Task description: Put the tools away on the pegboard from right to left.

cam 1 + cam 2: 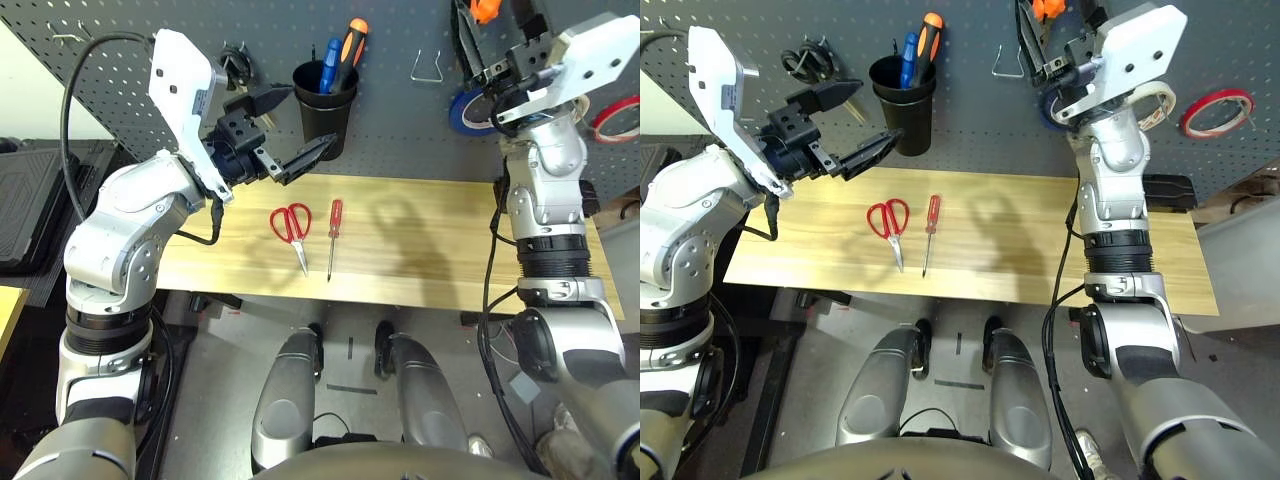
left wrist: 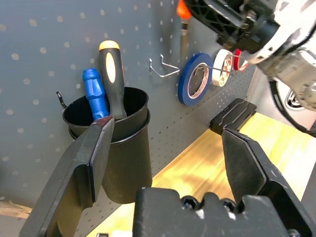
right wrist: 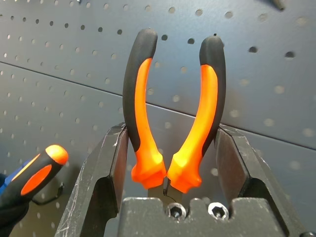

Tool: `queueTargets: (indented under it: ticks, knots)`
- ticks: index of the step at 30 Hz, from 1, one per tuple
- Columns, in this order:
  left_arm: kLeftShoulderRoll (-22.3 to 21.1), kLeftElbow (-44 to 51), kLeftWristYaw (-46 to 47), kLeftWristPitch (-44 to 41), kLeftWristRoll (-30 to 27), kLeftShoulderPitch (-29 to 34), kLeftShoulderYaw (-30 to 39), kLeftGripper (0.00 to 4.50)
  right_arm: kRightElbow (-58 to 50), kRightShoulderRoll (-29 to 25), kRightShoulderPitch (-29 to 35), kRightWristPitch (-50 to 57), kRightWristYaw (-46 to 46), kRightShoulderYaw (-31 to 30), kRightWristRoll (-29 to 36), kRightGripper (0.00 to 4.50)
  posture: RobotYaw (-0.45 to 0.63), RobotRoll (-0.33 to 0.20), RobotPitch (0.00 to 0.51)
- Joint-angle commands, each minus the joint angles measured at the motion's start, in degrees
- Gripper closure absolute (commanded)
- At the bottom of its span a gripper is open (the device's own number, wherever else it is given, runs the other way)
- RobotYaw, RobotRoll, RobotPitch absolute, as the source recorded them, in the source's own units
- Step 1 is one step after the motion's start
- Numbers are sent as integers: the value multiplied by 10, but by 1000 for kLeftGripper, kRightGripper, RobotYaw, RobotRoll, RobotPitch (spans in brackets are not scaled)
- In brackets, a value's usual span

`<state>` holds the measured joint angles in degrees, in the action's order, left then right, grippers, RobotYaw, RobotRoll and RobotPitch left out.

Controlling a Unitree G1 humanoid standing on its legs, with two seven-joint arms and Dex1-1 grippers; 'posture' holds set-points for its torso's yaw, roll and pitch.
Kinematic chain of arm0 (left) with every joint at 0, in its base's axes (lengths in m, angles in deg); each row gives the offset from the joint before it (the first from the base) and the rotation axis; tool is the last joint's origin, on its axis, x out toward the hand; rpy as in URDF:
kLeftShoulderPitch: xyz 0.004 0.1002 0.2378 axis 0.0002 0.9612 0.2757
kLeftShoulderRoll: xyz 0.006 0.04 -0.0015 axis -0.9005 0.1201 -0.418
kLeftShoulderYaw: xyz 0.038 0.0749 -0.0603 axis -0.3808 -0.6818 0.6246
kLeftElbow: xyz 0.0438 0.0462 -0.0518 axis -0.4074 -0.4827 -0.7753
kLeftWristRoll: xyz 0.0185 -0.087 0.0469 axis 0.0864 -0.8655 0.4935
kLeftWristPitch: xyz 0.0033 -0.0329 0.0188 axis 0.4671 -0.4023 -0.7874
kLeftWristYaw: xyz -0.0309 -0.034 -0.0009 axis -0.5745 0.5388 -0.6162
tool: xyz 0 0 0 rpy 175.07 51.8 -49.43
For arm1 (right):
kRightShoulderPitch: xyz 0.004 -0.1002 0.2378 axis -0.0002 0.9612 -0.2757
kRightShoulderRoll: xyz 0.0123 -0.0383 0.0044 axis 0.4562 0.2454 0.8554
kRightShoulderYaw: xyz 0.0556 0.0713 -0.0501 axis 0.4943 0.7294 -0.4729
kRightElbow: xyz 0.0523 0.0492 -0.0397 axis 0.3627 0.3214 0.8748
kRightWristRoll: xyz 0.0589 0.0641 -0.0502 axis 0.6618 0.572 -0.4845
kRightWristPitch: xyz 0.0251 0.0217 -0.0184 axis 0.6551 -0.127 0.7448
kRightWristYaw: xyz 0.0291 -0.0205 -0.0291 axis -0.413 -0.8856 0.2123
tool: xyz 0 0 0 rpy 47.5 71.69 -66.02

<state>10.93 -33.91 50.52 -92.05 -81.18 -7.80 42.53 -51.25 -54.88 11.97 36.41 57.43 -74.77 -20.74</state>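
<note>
The dark grey pegboard (image 1: 400, 100) stands behind the wooden table (image 1: 420, 250). At its upper right, my right gripper (image 3: 173, 138) is shut on the orange-and-black pliers (image 3: 143, 98), with their handles pointing at the holes. A thin red tape ring (image 1: 1217, 110) hangs at the board's far right. On the table, left of centre, the red-handled scissors (image 1: 291, 225) and the slim red-handled screwdriver (image 1: 334, 232) lie side by side. Raised above them, close to the black cup (image 1: 322, 110), my left gripper (image 2: 167, 131) is open and holds nothing.
A blue handle and an orange-and-black handle stick out of the cup. A blue tape roll (image 2: 195, 79) and a white one (image 2: 222, 66) hang near the right gripper. An empty wire hook (image 1: 430, 65) sits between them and the cup, and black-handled scissors (image 1: 235, 60) hang at the left.
</note>
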Motion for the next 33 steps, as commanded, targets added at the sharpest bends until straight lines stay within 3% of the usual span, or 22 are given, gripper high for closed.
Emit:
queueTargets:
  ticks: [1,8,31,32,33]
  knots:
    - [1,9,3,-5,2,1,-7,0,41,8,-21,-36,0,4,0,1620,226,0,269]
    - [-4,13,12,-13,5,5,-4,0,108,22,-30,-50,-4,1,-6,1620,248,0,280]
    - [-15,-81,-13,51,68,15,-7,0,83,27,31,-55,-2,-9,-16,1620,238,0,284]
    - [-14,-80,-13,51,68,15,-6,0,79,25,33,-63,-2,-8,-17,896,238,0,284]
    - [-13,-80,-13,51,68,15,-6,0,75,23,37,-70,0,-9,-18,730,238,0,284]
